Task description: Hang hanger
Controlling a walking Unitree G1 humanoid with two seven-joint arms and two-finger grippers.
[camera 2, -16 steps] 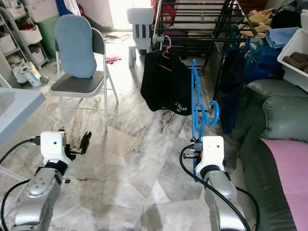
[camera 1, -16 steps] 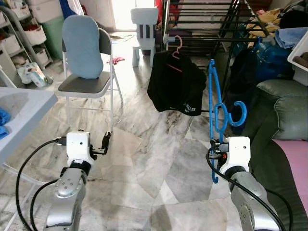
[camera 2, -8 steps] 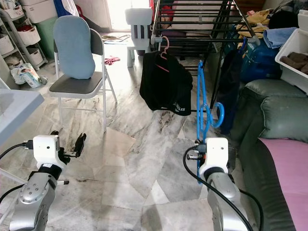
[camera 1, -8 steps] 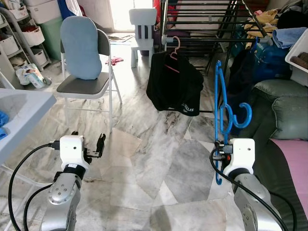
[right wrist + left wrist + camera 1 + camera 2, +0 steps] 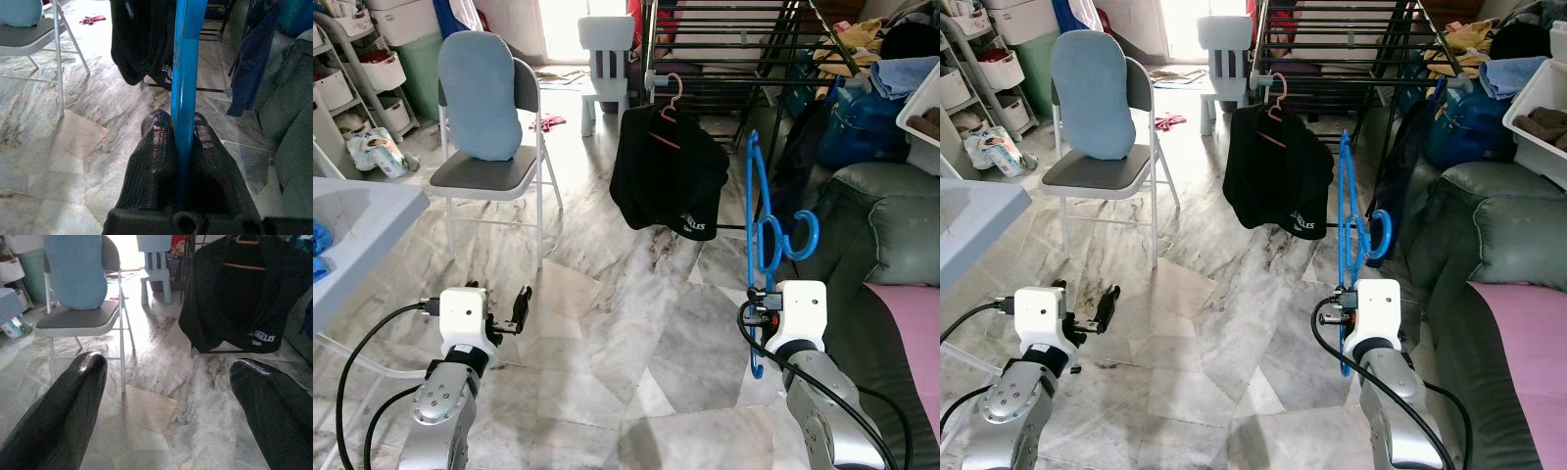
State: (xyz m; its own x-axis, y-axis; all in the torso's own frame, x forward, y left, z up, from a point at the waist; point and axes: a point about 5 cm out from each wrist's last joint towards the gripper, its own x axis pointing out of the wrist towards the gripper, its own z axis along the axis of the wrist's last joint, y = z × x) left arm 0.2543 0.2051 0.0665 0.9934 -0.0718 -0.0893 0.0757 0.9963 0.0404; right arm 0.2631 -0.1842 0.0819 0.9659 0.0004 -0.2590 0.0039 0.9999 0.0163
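Blue plastic hanger (image 5: 761,233) clamped between right gripper (image 5: 181,128) fingers, held upright, hook end curling toward sofa (image 5: 886,225). Since half a second ago hanger shifted slightly left in view and rack (image 5: 724,39) sits about as far off: approach not closed, hanging not begun. Left gripper (image 5: 166,382) spread wide, empty, low over floor. Hanger thin, bright, bare; black shirt (image 5: 668,174) already hangs on rack ahead.
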